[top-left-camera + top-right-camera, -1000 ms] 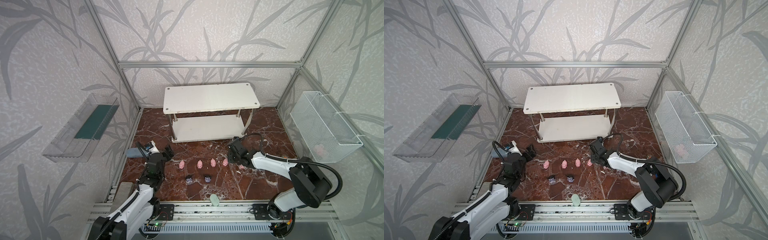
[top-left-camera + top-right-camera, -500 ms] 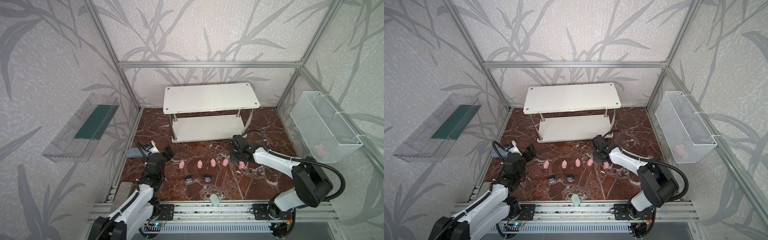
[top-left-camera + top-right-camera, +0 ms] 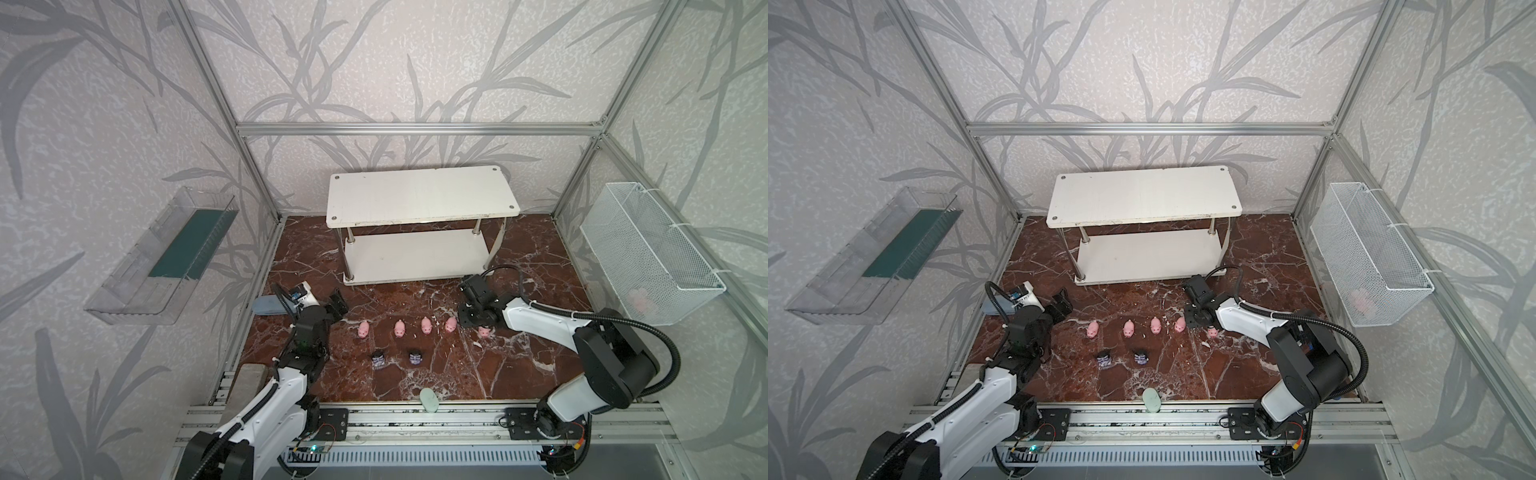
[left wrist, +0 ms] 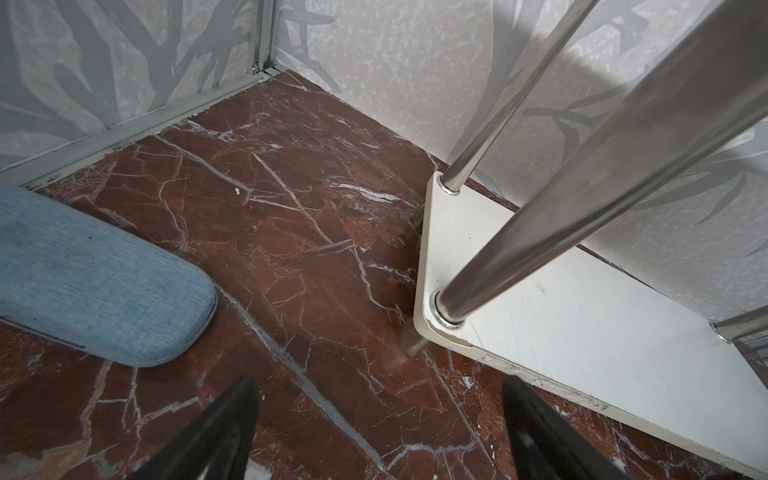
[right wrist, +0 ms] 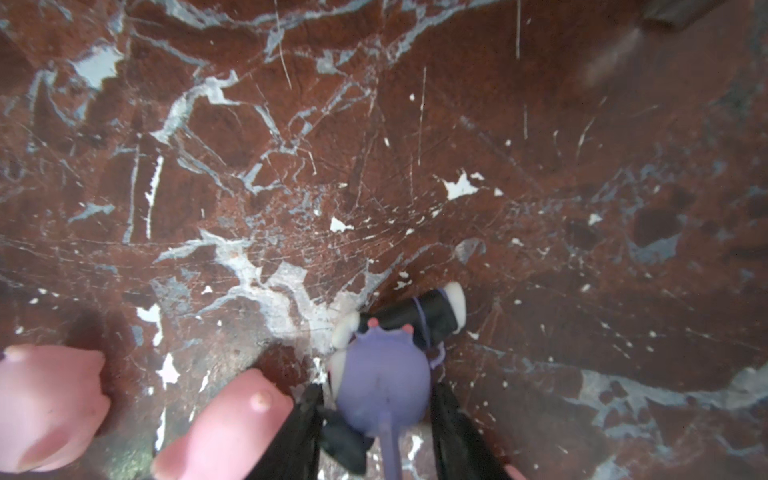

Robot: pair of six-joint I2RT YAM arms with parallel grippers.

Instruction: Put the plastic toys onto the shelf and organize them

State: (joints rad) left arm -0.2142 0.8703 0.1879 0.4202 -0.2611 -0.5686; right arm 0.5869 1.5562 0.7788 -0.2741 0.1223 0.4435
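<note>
Several pink pig toys (image 3: 400,329) stand in a row on the marble floor, with two dark purple figurines (image 3: 378,358) in front of them. The white two-tier shelf (image 3: 419,195) at the back is bare. My right gripper (image 3: 471,320) is low at the row's right end, between two pigs. In the right wrist view a third purple figurine (image 5: 382,382) lies on the floor between its open fingers (image 5: 453,419). My right gripper (image 5: 377,390) has a pig (image 5: 232,424) just beside it. My left gripper (image 4: 379,382) hangs open and empty near the shelf's left front post (image 4: 540,195).
A grey-blue case (image 3: 270,304) lies by the left wall beside my left gripper (image 3: 337,305). A pale green oval (image 3: 429,400) sits at the front edge. A clear tray (image 3: 166,257) hangs on the left wall. A wire basket (image 3: 648,253) hangs on the right wall.
My right gripper has shifted slightly toward the shelf, uncovering the rightmost pig, and its fingers have spread. The left arm has not moved.
</note>
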